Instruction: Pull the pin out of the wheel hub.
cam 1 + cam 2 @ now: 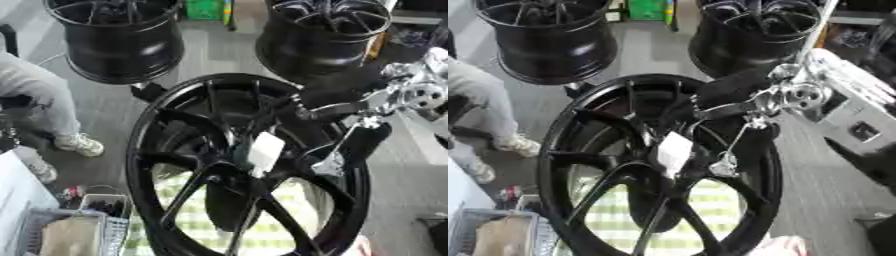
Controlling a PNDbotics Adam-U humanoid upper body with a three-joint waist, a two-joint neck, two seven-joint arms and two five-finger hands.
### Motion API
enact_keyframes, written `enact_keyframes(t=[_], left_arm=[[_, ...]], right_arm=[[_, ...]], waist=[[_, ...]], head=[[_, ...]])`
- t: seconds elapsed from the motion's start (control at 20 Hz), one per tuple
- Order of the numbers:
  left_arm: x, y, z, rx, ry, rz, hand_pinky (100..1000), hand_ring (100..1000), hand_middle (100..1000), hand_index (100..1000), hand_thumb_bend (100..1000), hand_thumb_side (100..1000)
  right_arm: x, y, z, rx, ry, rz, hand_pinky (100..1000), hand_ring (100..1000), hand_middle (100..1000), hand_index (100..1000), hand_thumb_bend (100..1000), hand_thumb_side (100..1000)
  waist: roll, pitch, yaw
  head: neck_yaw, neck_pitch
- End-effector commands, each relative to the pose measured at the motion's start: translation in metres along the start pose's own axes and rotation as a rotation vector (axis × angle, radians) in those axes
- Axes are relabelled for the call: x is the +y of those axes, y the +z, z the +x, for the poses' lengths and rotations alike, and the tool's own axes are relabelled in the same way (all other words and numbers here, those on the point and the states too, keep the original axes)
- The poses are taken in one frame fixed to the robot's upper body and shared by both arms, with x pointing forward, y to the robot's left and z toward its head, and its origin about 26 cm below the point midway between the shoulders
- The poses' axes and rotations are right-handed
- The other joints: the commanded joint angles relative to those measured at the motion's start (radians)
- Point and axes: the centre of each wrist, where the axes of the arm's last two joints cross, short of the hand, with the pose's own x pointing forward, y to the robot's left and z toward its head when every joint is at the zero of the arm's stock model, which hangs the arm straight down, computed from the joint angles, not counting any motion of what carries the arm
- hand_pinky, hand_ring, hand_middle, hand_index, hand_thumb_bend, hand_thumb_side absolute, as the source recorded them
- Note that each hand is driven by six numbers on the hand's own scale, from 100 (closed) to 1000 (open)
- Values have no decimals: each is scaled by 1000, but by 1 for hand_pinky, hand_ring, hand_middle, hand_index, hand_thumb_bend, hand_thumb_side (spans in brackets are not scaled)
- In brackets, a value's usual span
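Left eye view: two more black rims (pixel 118 37) stood behind on grey floor, a person's trouser leg and pale shoe (pixel 79 144) at left, a basket (pixel 74 230) at lower left. Black wheel hub (pixel 249 165) filled the centre, a white tag (pixel 265 150) at its middle. Right hand (pixel 328 107) reached in from upper right over the spokes.

Right eye view: right hand silvery and black against the hub's upper spokes, fingers' state impossible to tell. No pin distinguishable; the hand's thin silvery lower finger hung just right of the tag.
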Motion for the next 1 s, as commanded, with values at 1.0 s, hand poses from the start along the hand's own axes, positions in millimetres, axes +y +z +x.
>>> enact_keyframes(t=[1.0], left_arm=[[2,-3,7,-20,-21,-17,642,566,628,819,100,804]], right_arm=[[10,-26,-27,74,28,51,862,952,979,1000,194,301]], waist=[[7,-4,7]], head=[[-11,-3]])
